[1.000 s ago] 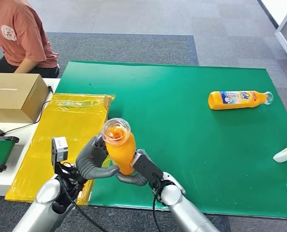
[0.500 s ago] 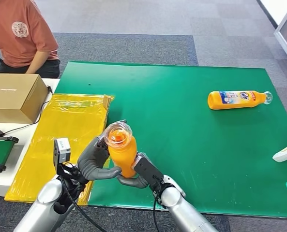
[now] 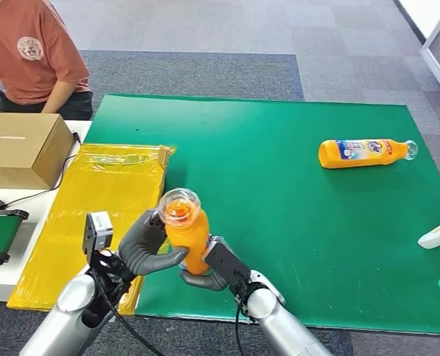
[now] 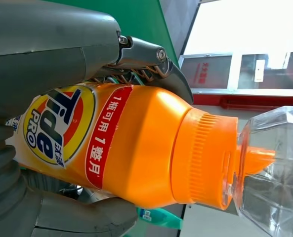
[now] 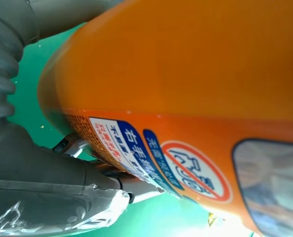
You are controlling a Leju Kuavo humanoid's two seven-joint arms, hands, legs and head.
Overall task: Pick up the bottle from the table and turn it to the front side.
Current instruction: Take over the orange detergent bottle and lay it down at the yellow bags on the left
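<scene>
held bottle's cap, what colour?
Clear cap over an orange spout on the orange bottle; left wrist view shows it best.

Bottle [image 3: 187, 239] held upright near the mat's near edge: glossy orange plastic, smooth body, printed film label [image 4: 59, 128] with slight sheen. Collar below the cap is finely ribbed. Cap [image 4: 275, 173] is clear hard plastic, faceted, glassy. Left hand [image 3: 145, 245] and right hand [image 3: 206, 276]: matt grey rubbery skin, ribbed wrist cover; bare metal links seen at the fingers [image 4: 145, 54]. Forearms are brushed silver metal, satin finish. Mat [image 3: 296, 200] is smooth green sheet, low sheen. Yellow sheet [image 3: 94, 200] at the mat's left edge is thin glossy plastic film, wrinkled. Box [image 3: 24, 148] is plain matt brown cardboard. Second bottle [image 3: 363, 153] near the far right corner: same glossy orange plastic.
</scene>
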